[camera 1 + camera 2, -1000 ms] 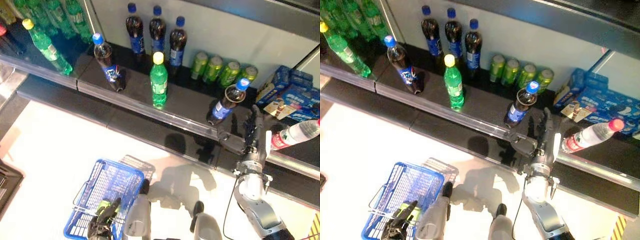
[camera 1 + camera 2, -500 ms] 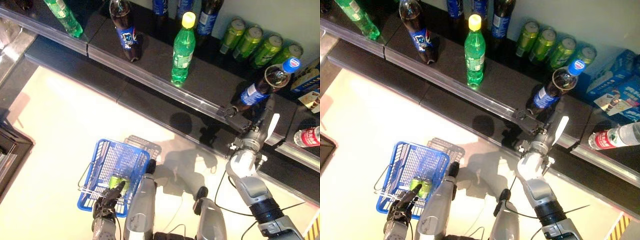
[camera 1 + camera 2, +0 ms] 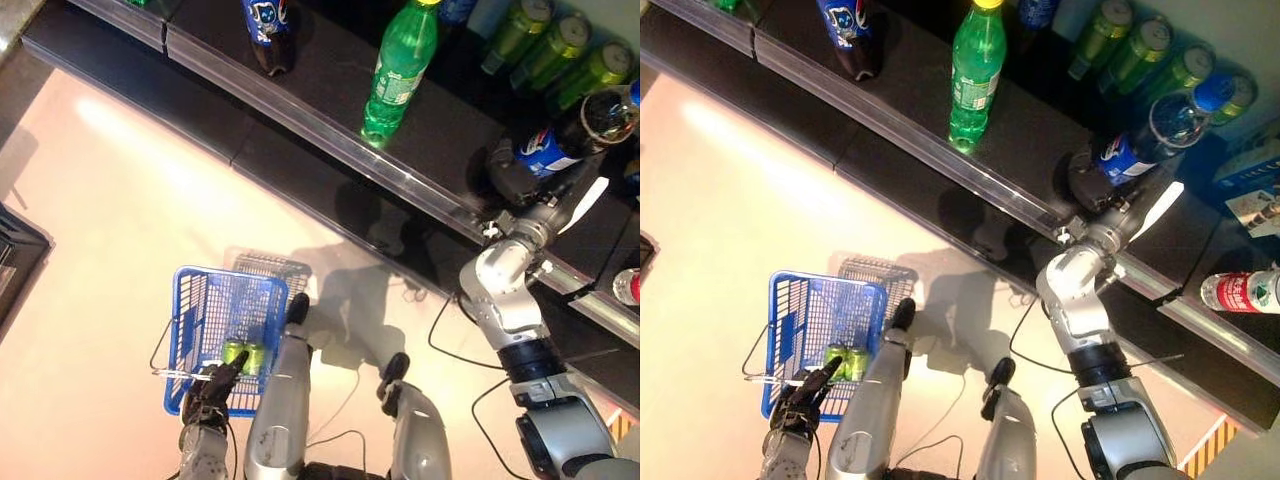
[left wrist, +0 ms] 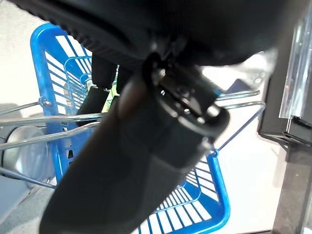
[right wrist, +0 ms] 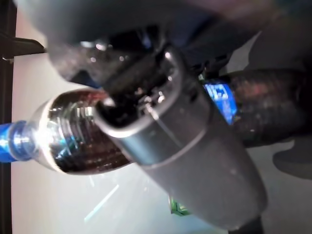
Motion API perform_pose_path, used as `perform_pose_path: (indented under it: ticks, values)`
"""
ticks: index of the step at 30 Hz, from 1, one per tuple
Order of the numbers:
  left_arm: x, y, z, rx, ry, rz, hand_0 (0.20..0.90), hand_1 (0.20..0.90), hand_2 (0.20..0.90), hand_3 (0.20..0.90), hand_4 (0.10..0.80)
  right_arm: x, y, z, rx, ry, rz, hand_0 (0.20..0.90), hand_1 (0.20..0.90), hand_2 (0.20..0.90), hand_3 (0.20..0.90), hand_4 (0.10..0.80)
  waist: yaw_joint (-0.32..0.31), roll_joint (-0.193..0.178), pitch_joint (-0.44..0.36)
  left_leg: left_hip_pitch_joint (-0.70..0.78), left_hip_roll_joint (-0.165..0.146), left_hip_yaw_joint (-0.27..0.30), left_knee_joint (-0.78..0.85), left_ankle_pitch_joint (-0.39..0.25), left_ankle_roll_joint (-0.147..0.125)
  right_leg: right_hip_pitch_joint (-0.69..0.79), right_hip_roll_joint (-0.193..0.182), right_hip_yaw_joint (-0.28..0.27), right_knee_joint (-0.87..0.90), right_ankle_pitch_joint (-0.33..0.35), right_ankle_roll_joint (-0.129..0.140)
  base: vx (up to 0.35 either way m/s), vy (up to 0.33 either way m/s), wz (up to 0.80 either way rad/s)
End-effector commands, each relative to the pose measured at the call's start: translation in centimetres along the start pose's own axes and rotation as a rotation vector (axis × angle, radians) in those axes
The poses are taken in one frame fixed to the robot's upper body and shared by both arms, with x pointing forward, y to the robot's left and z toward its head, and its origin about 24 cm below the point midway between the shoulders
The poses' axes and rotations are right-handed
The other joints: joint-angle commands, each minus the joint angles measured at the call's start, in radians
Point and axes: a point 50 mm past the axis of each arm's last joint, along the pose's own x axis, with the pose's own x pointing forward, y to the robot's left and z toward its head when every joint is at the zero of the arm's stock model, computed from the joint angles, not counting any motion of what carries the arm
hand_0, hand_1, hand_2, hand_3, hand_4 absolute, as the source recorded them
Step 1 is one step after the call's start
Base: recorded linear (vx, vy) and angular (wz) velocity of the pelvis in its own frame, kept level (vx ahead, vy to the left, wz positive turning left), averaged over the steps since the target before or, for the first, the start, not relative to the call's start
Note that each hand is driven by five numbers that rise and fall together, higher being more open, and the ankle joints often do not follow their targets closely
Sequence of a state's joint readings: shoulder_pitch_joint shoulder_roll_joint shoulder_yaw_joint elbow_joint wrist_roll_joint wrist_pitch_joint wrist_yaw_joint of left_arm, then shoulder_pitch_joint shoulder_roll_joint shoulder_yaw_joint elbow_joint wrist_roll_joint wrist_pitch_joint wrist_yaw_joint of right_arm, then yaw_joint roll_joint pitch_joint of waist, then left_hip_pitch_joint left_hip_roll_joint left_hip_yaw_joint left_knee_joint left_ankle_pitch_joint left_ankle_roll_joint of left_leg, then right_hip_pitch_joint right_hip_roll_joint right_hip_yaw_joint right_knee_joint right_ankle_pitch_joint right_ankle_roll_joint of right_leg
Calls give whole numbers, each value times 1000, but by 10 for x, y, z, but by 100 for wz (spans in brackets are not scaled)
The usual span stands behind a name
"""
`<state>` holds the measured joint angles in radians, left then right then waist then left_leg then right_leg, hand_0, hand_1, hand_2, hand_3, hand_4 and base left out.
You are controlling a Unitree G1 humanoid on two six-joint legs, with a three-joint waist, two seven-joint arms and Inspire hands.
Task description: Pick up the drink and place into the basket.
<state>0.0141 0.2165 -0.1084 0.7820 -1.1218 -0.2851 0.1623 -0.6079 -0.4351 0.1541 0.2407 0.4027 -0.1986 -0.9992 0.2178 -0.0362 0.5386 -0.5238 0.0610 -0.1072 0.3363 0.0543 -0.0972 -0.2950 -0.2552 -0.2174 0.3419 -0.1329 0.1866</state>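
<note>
A dark cola bottle (image 3: pixel 585 125) with a blue cap stands tilted on the black shelf (image 3: pixel 330 140) at the right. My right hand (image 3: pixel 512 185) is at its lower body. In the right wrist view the thumb (image 5: pixel 195 161) lies across the bottle (image 5: pixel 63 131) and the hand is still open around it. The blue wire basket (image 3: pixel 200 300) hangs low at the left over the pale floor, with two green cans (image 3: pixel 240 355) inside. My left hand (image 3: pixel 205 395) is shut on the basket's metal handle (image 4: pixel 243 92).
A green bottle (image 3: pixel 398 75) and another cola bottle (image 3: pixel 268 30) stand further left on the shelf. Green cans (image 3: pixel 560 50) line the back. A water bottle (image 3: pixel 1245 292) and blue boxes (image 3: pixel 1250 185) lie to the right of my right hand.
The camera has tipped down and closer. My right hand has gone from beside the cola bottle to open round its lower body. The left hand still holds the basket.
</note>
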Motion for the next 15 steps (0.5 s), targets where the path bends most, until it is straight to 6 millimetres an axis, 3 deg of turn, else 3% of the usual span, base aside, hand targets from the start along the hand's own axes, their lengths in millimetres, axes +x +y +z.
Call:
perform_pose_path:
  ticks: [1,4,5,6,7,15]
  values:
    - [-8,1,6,48,-37,-81,300,300,300,200,100,32,2,75,175,-307,-48,900,900,900,900,800,11,0,-19,-9,18,-59,144,-127,35,-17,-3,-6,-78,153,-39,0,0,0]
    - [-8,2,6,47,-38,-84,300,300,300,200,100,35,2,81,192,-317,-47,900,900,900,900,800,12,-1,-19,-22,13,-60,154,-132,39,-30,-2,-7,-70,151,-42,-11,1,-1]
    - [-8,2,6,47,-37,-85,300,300,300,200,100,35,3,83,197,-325,-43,721,721,721,691,591,12,0,-19,-25,12,-58,157,-134,41,-35,-1,-7,-65,149,-43,-40,12,-2]
    - [-8,1,5,46,-37,-86,300,300,300,200,100,35,5,86,195,-338,-41,349,349,349,258,158,12,1,-19,-31,10,-56,163,-136,43,-42,-1,-7,-57,147,-46,-44,18,-2]
    - [-8,1,5,45,-36,-87,300,300,300,200,100,36,6,88,197,-347,-38,300,300,300,200,100,13,3,-19,-36,9,-54,171,-140,45,-50,-1,-6,-47,145,-47,-47,24,-2]
    - [-9,3,0,28,-26,-89,300,300,300,200,100,36,5,95,193,-377,-48,300,300,300,200,100,10,27,-19,-19,-6,-40,197,-158,58,-67,-8,-2,39,106,-62,-48,38,-4]
